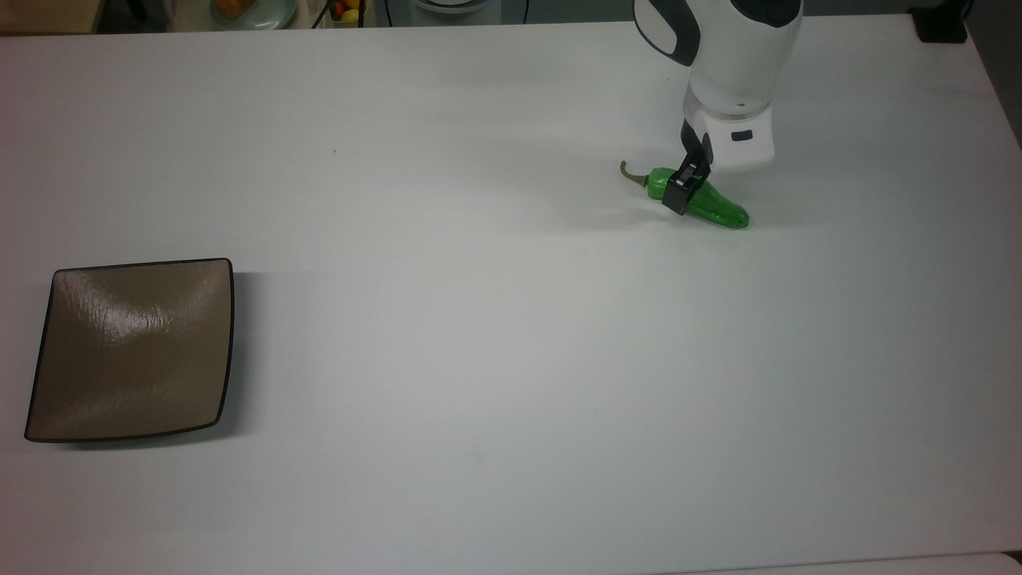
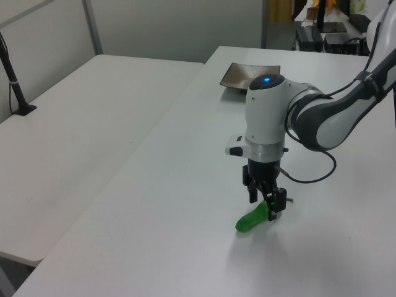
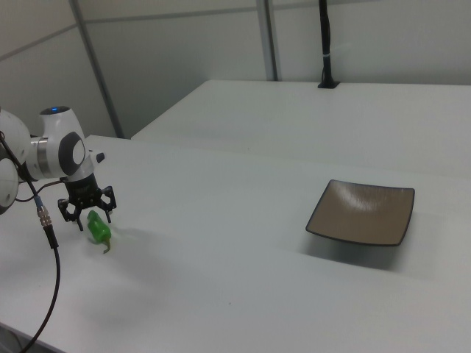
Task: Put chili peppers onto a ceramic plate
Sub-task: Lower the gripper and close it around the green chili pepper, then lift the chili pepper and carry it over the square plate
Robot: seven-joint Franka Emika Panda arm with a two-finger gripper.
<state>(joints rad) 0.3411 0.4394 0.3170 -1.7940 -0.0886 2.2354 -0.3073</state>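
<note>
In the top view, the ceramic plate (image 1: 132,347) lies bare at far left, awaiting its load. Well apart, at the top view's right, the chili pepper (image 1: 703,204) rests on the table (image 1: 495,335); my gripper (image 1: 685,190), fingers spread, straddles its stem end so that closing would pinch it crosswise.

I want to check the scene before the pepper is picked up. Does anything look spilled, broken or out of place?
Nothing stands out. The pepper lies whole on the white table, with the open gripper straddling it. The plate sits flat and bare, far off toward the top view's left, with no spill or crack visible.
</note>
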